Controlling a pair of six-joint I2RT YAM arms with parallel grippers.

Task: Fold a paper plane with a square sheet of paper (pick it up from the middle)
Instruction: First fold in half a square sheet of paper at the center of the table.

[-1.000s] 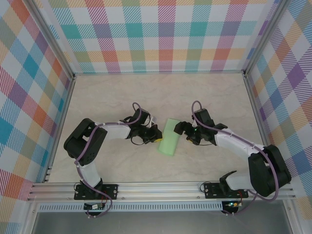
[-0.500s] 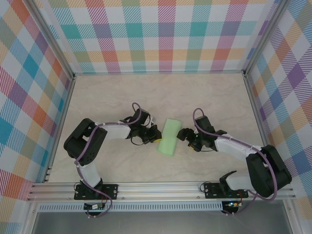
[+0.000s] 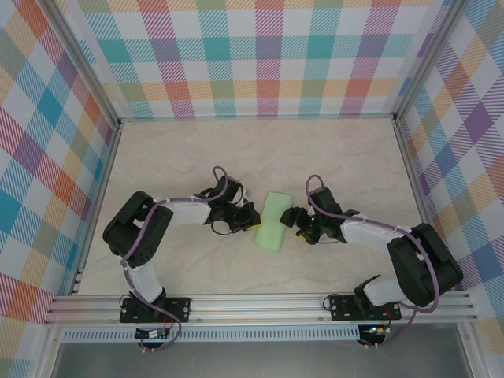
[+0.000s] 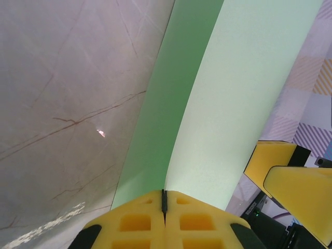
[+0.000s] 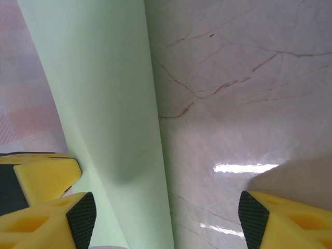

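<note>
The pale-green sheet of paper [image 3: 272,220] lies mid-table as a narrow strip between the two arms, its left side raised off the surface. My left gripper [image 3: 253,225] is shut on that left edge; in the left wrist view the yellow pads [image 4: 164,199] pinch the paper [image 4: 233,104] along a crease. My right gripper [image 3: 294,218] is open at the paper's right edge. In the right wrist view its jaws [image 5: 166,218] straddle the edge of the sheet [image 5: 104,104], one finger over the paper and one over bare table. No paper plane shape shows.
The marbled table top [image 3: 260,150] is walled by plaid panels on three sides. An aluminium rail [image 3: 260,303] runs along the near edge with both arm bases on it. The right gripper's yellow finger [image 4: 290,181] shows beyond the paper in the left wrist view.
The right gripper has moved slightly nearer, up against the paper's right edge, with its jaws a little narrower. The left gripper and paper have stayed put.
</note>
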